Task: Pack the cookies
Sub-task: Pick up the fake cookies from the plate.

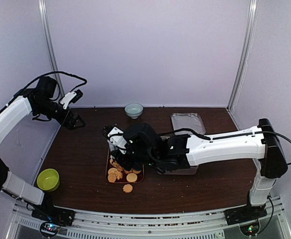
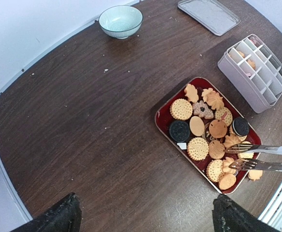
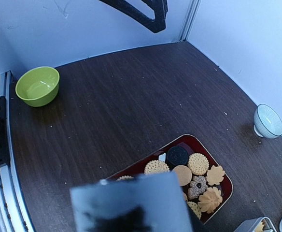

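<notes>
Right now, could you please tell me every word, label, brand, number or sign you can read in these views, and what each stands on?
No readable text in any view.
Dark sandwich cookies on the red tray: any stamping is too small to read.
Pale bowl, green bowl, divided box and clear lid: no lettering visible.

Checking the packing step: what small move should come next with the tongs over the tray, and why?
Probably squeeze the tongs shut: their tips straddle a pale cookie at one end of the red tray, apparently not yet pinching it, and the divided box stands beside the tray.
</notes>
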{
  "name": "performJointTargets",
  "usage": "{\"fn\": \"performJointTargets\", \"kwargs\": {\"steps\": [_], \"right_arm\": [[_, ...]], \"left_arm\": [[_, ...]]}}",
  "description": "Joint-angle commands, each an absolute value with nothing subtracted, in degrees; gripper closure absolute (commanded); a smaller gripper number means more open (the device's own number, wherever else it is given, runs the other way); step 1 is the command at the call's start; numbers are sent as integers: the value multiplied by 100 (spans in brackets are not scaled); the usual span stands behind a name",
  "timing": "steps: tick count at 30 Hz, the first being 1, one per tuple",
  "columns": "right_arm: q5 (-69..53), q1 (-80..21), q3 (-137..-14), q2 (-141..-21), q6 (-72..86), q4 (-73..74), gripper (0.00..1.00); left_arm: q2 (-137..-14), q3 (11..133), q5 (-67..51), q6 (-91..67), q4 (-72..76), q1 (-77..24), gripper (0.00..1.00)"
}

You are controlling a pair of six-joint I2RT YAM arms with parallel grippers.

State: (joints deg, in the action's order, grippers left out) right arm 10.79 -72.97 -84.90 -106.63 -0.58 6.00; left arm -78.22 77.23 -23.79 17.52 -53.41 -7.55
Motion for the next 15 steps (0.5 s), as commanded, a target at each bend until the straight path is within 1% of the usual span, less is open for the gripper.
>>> {"fn": "performJointTargets", "kwargs": {"steps": [1,7,15], "right_arm": [[1440,-7276,-8426,-10672,-233,585,65],[1637,-7277,-8307,-10670,-302,643,64],[1572,-7277,-8257,-10747,-272,679,62]], "left_arm": [[-7742,7655,-2514,1848,-5309,-712,2],[-7795,7690,-2565,1833,-5311,-704,2],[-7787,7683,-2574,1828,-5309,-713,2]]}}
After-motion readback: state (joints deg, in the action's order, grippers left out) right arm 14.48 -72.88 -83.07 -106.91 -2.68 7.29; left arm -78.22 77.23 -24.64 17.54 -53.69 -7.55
